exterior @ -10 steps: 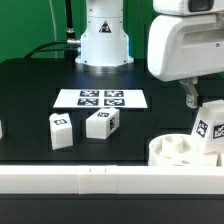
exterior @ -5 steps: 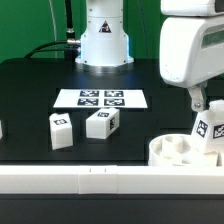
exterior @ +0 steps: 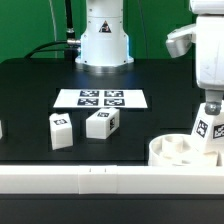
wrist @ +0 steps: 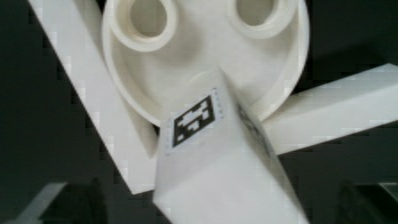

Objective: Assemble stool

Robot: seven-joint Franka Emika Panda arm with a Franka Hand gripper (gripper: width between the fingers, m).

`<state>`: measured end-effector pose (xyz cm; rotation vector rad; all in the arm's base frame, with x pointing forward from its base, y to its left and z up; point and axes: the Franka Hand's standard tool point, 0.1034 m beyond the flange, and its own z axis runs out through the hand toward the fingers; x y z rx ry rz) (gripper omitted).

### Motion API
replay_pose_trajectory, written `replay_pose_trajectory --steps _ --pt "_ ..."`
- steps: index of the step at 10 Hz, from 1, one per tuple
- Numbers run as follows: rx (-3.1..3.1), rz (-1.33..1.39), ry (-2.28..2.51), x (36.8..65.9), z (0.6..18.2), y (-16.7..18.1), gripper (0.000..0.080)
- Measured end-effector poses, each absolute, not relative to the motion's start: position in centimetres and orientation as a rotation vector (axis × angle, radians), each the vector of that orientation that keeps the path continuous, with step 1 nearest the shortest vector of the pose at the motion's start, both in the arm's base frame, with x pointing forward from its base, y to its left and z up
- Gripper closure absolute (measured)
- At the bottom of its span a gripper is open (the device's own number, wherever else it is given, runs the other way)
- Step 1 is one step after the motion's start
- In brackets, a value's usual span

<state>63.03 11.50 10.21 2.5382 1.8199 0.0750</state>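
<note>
The seat lies at the worktop's front edge against the white rail, toward the exterior view's right. One leg stands in it, with the jaws wide apart above, gripping nothing. A second leg and a third leg sit between the rail and the marker board.

Arm base upright at rear centre. Wrist housing high at exterior view's right, partly cut by frame edge, pointing straight down. Gripper hangs beneath, jaws spread wide, clamping nothing.
</note>
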Motion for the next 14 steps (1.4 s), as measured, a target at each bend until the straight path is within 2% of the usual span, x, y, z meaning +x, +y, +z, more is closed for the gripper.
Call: replay_pose_trajectory --steps 3,6,11,13,14 --pt "2.305 0.051 2.071 63.1 10.0 11.3 0.0151" --pt "2.029 0.016 2.325 63.2 9.2 11.2 0.0151" --pt "1.937 -0.011 2.397 63.0 8.4 11.4 0.0151" --pt "1.939 -0.011 2.396 63.0 8.4 11.3 0.0408" --pt "1.964 -0.010 2.375 63.0 8.4 11.2 0.0408"
